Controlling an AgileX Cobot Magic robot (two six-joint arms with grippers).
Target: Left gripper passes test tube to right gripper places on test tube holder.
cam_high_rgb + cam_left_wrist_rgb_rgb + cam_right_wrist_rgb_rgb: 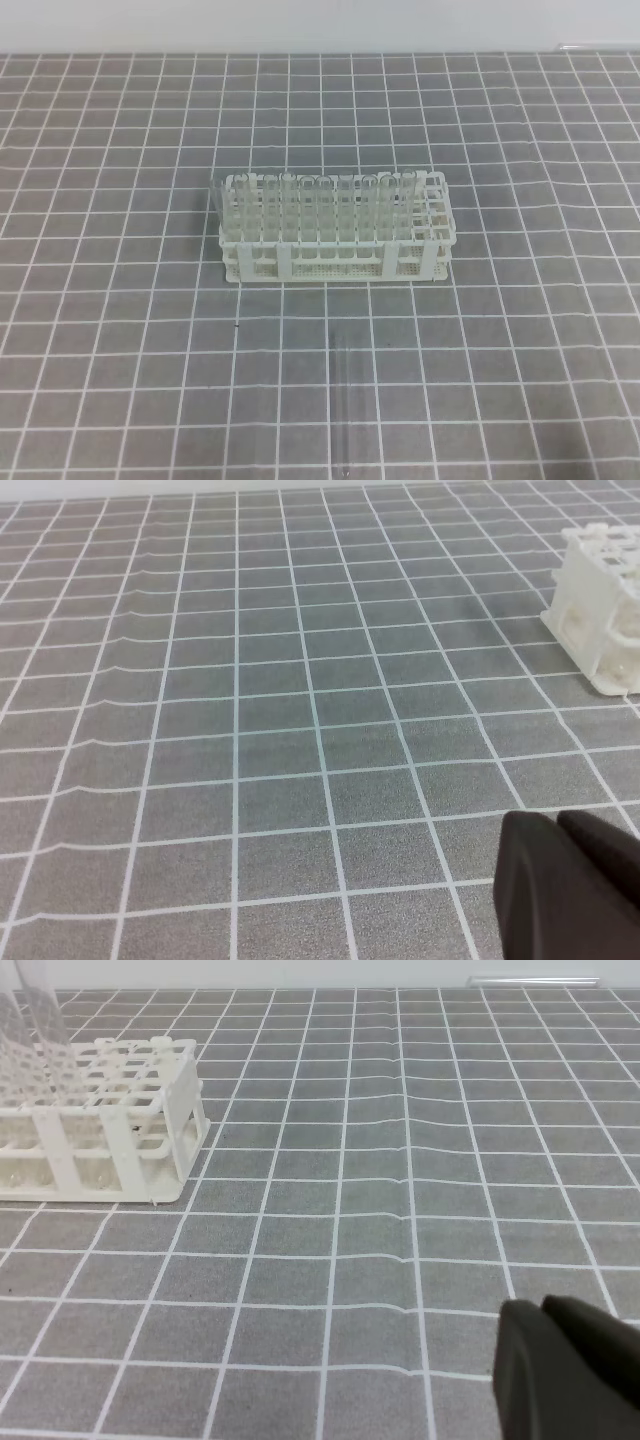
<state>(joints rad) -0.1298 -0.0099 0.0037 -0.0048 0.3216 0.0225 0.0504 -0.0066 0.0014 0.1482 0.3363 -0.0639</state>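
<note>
- The left gripper [570,880] shows only as black finger ends in the low right corner of the left wrist view; the two ends sit pressed together with nothing between them.
- The right gripper [565,1365] shows the same way in the right wrist view: dark finger ends at the low right, shut tight and holding nothing.
- Neither gripper appears in the high view.
- The loose test tube [347,410] lies flat on the mat near the front edge, pointing roughly near-to-far, well apart from both grippers' views and just in front of the rack.
- The test tube holder [335,258] stands in the middle of the grey gridded mat [120,300], with clear tubes [300,205] upright along its near row.
- Another faint clear tube [533,980] lies at the mat's far right edge.
</note>
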